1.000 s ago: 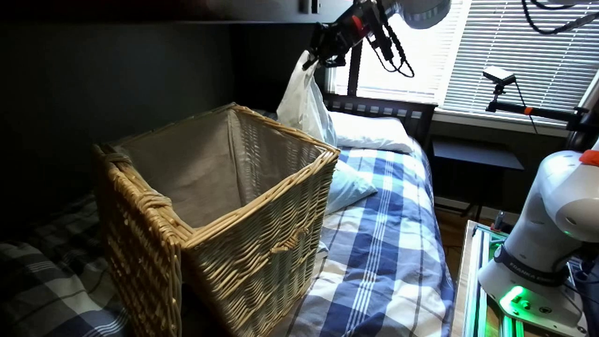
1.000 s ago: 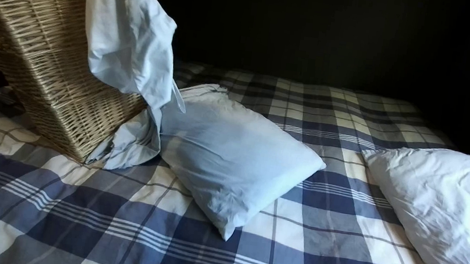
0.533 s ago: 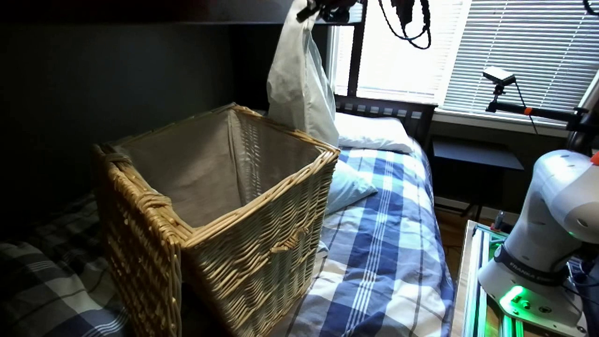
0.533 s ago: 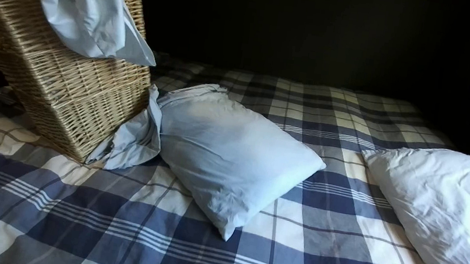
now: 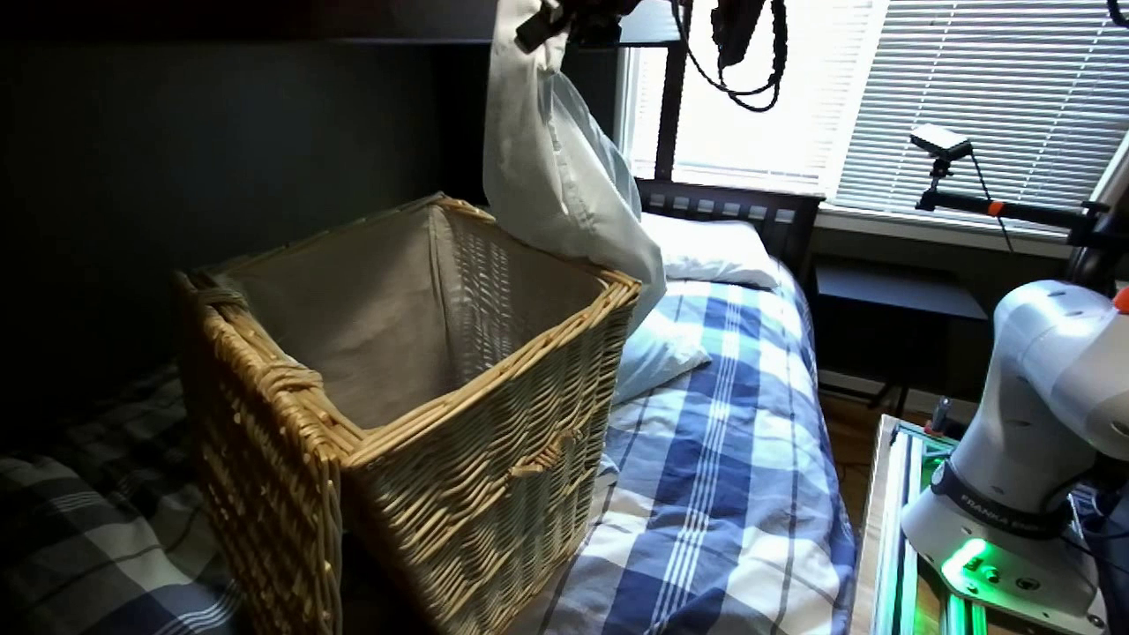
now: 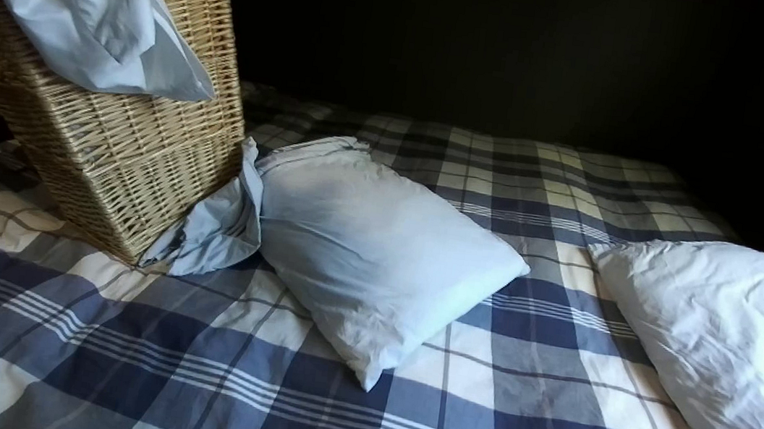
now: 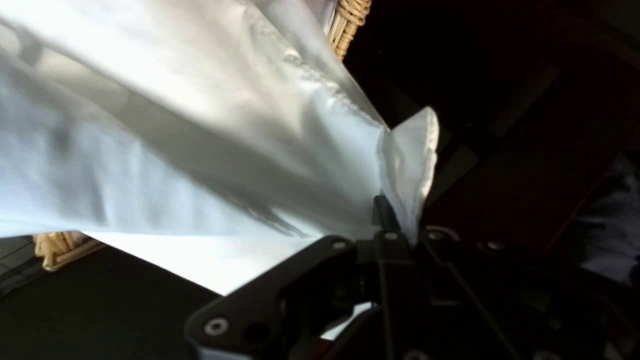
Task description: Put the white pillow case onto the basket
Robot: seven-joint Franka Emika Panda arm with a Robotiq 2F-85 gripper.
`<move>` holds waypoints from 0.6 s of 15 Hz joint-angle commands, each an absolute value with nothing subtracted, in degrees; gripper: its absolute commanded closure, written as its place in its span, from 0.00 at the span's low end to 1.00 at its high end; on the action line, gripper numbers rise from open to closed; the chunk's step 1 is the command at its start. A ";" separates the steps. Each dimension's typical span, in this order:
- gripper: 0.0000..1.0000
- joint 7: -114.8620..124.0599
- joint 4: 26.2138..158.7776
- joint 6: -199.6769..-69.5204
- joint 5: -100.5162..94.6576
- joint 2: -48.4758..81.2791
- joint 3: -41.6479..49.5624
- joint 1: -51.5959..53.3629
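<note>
The white pillow case [image 5: 556,168], a limp wrinkled cloth, hangs from my gripper [image 5: 545,26] at the far side of the basket [image 5: 494,494]. In an exterior view the pillow case [image 6: 83,6] hangs over the outside of the basket's wall [image 6: 165,137], with its lower corner below the rim. I cannot tell whether it touches the rim. In the wrist view my gripper [image 7: 397,220] is shut on a gathered edge of the pillow case [image 7: 240,135]. Parts of the basket's rim [image 7: 349,25] show behind the cloth. The basket's lined inside is open above.
A pillow in a pale case [image 6: 378,243] lies beside the basket on the plaid bed [image 6: 298,423]. A plump white pillow [image 6: 724,337] lies farther along, by the headboard [image 5: 732,203]. A dark overhang [image 5: 353,22] runs above the bed. A dark wall stands behind.
My gripper first rose, then came slightly lower and moved towards the basket. The pillow case rose higher and now hangs against the view of the basket's side and rim.
</note>
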State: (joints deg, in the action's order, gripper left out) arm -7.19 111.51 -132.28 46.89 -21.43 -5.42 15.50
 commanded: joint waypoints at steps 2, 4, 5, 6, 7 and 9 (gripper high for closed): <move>0.99 -16.03 110.93 -135.43 51.02 -15.35 -7.25 16.68; 0.99 -19.04 111.27 -139.05 50.28 -13.11 -8.88 16.58; 0.99 -20.30 111.27 -140.93 49.95 -12.08 -9.57 16.66; 0.99 -20.76 111.39 -142.77 48.63 -11.07 -10.46 16.57; 0.99 -21.80 111.42 -144.20 47.75 -10.05 -11.12 16.66; 0.99 -23.06 111.58 -145.76 44.81 -8.41 -12.31 16.69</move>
